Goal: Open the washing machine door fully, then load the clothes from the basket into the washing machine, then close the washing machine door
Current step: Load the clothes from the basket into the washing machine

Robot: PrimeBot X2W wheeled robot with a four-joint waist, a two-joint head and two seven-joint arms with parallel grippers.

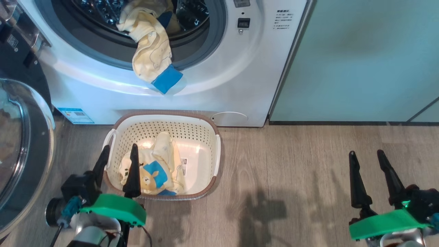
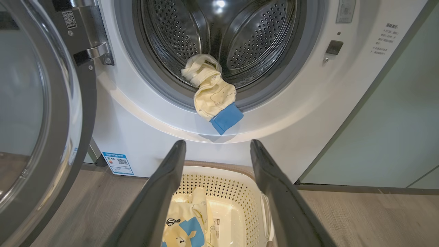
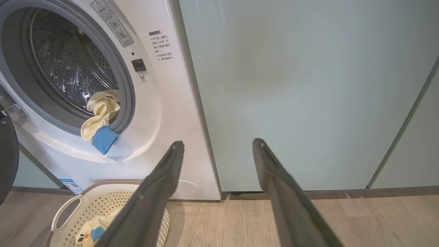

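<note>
Hovering with left gripper [image 1: 120, 146] spread wide over cream perforated plastic basket [image 1: 192, 134]; soft, limp, light pale-yellow bear-print garment [image 1: 154, 171] probably best pinched at its bunched middle.

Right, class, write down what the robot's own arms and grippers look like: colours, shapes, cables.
The left gripper and right gripper match: each has two long, dark, tapering jaws with pointed tips on a black body, with a bright green plastic cover behind it. Below that sits a silvery-white forearm. By the left wrist a teal connector and thin dark cables show.
</note>
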